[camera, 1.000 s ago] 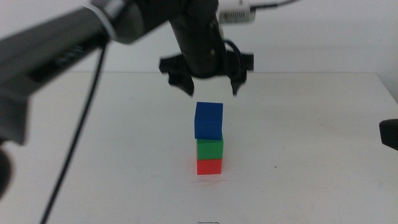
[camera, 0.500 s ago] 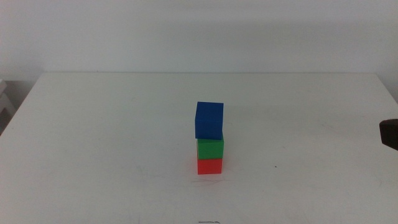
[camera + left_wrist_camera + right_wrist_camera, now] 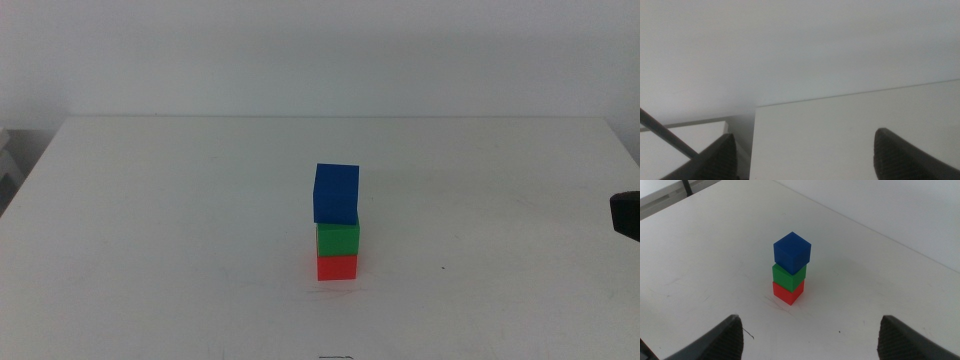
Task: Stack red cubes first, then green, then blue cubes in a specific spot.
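The stack looked finished: red cube on the tabletop, green cube above, blue cube topmost (seemingly slightly askew). Left hand and right hand gaped apart, empty.

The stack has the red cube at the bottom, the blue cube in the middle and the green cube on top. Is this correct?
Not quite. The red cube is at the bottom, but the green cube is in the middle and the blue cube is on top, as the middle view shows.
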### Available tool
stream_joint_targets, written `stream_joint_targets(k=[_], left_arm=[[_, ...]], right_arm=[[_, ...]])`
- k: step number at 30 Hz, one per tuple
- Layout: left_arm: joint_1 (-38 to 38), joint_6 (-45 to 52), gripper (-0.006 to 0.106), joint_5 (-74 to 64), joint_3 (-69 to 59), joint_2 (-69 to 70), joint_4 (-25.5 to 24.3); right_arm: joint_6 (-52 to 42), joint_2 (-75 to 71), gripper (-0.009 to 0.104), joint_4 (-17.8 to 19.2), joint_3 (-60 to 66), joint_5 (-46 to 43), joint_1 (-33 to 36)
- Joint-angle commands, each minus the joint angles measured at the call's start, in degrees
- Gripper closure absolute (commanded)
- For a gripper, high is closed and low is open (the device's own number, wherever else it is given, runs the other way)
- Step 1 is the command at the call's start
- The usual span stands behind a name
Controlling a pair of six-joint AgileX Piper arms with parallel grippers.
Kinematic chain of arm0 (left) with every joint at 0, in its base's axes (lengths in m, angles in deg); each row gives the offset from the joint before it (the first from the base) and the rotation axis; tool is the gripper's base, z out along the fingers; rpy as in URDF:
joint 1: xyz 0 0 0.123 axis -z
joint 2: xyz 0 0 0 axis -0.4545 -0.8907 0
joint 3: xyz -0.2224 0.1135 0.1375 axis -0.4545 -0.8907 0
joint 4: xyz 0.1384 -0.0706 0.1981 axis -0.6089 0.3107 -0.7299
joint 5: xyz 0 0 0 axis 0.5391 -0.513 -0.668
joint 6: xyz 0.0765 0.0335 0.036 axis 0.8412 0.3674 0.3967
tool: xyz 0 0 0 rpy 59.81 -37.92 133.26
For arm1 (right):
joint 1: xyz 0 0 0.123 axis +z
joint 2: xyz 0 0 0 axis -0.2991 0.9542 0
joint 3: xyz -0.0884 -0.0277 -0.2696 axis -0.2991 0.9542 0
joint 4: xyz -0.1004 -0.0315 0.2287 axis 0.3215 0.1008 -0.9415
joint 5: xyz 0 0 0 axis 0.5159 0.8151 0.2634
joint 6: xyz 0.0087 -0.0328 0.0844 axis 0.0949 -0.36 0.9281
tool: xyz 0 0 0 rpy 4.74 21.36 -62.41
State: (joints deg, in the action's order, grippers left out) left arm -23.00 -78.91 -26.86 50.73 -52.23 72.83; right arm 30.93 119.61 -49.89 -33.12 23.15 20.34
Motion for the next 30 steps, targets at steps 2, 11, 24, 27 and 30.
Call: stream_joint_targets(k=[2, 11, 24, 27, 30], left_arm=[[-0.44, -0.09, 0.007, -1.73, 1.34, 2.81, 1.22], [-0.44, -0.09, 0.007, -1.83, 1.34, 3.67, 4.24], [-0.44, -0.09, 0.007, -0.92, 1.34, 6.68, 1.81], [-0.44, -0.09, 0.007, -0.90, 1.34, 7.55, 1.39], [-0.44, -0.09, 0.007, -0.68, 1.34, 8.06, 1.39]], right_arm=[[-0.52, 0.14, 0.001, 0.68, -1.52, -3.97, -0.36], [-0.52, 0.14, 0.001, 0.68, -1.52, -3.97, -0.36], [-0.52, 0.14, 0.001, 0.68, -1.52, -3.97, -0.36], [-0.52, 0.14, 0.001, 0.68, -1.52, -3.97, -0.36], [-0.52, 0.14, 0.001, 0.68, -1.52, -3.97, -0.36]])
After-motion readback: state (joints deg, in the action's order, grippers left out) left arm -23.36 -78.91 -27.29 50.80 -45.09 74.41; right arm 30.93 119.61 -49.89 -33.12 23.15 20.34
